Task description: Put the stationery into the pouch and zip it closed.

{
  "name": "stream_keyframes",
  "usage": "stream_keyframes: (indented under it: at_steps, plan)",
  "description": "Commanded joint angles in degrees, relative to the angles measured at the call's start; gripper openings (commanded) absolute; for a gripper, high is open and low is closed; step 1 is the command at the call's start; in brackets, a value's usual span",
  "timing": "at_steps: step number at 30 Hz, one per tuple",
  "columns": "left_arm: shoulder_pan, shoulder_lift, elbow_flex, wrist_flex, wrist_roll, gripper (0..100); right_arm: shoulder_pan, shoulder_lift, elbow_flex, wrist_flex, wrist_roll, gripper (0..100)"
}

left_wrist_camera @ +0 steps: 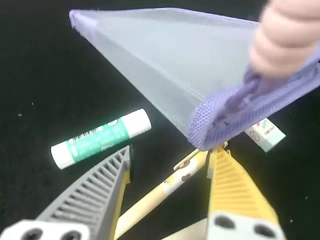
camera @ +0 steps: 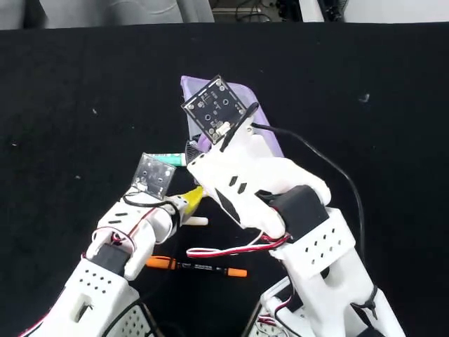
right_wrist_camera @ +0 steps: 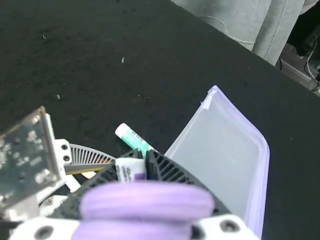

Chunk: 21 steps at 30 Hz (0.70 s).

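Note:
The purple mesh pouch is lifted at one corner, where my right gripper is shut on its edge; a ribbed strap is attached to the purple trim. In the high view the pouch lies under the right arm. My left gripper is open just below the raised corner, and a yellow patterned pencil lies slanted between its grey and yellow fingers. A green glue stick lies beside the grey finger, and a small eraser beyond the yellow one. An orange-capped pen lies between the arm bases.
A black cloth covers the whole table, with open room to the left, right and far side. The right arm's cable trails across the cloth on the right. The table's far edge runs along the top of the high view.

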Motion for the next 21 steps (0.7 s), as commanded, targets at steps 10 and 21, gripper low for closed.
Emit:
stream_keyframes:
  at_steps: [10, 21]
  plan:
    - [0.57, -16.09, 0.04, 4.04, 1.49, 25, -0.53, -2.07, -3.21, 0.09, 0.0, 1.1]
    - [0.4, -15.38, 0.57, 3.52, -0.53, 25, 3.87, -2.07, -3.82, -0.35, -0.26, 1.1]
